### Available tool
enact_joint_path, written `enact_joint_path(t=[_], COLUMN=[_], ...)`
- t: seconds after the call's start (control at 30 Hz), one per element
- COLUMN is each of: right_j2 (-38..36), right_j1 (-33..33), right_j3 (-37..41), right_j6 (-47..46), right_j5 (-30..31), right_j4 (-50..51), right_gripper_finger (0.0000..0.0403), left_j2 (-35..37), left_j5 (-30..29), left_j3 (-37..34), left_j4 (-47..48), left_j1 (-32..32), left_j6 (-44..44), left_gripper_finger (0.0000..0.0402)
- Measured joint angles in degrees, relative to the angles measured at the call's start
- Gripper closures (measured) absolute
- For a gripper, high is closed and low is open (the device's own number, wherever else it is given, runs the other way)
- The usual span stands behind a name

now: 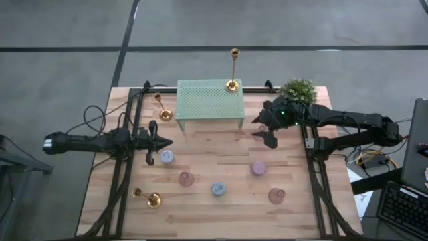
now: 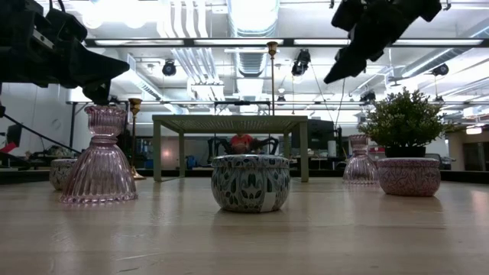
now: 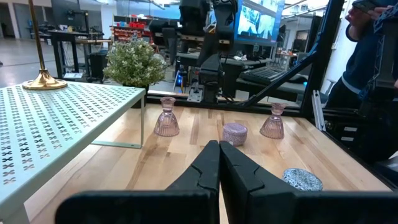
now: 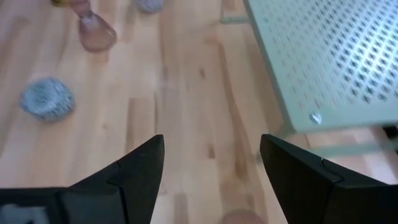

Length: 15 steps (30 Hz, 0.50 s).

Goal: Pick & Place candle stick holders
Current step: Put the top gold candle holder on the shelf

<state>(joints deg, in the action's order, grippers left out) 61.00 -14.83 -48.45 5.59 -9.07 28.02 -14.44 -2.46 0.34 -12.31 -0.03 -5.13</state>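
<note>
Bench clutter around a green rack

A perforated green rack point(image 1: 208, 100), potted plant point(image 1: 297, 90), pink glass holders point(image 1: 186, 179) and patterned ceramic bowl point(image 1: 219, 189) sit on the wooden bench point(image 1: 227, 217).

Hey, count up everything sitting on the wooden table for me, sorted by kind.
Shiny gold metal candlesticks: 3
Pink ribbed glass holders: 3
Round patterned tins: 3
Pale green perforated metal stand: 1
Green potted plant: 1
Total: 11
</note>
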Motion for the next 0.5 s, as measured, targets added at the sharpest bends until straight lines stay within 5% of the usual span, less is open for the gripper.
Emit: enact_joint_path(t=[0.5], right_j2=[0.15], right_j1=[3.83], right_j3=[0.02], right_j6=[-4.09], right_j5=[0.01], right_j4=[-6.61], right_gripper_finger=[0.0146], left_j2=[0.00], left_j5=[-2.17], left_j3=[0.00], left_j4=[-0.03], left_j1=[0.00], left_j6=[0.36], left_gripper_finger=[0.0394])
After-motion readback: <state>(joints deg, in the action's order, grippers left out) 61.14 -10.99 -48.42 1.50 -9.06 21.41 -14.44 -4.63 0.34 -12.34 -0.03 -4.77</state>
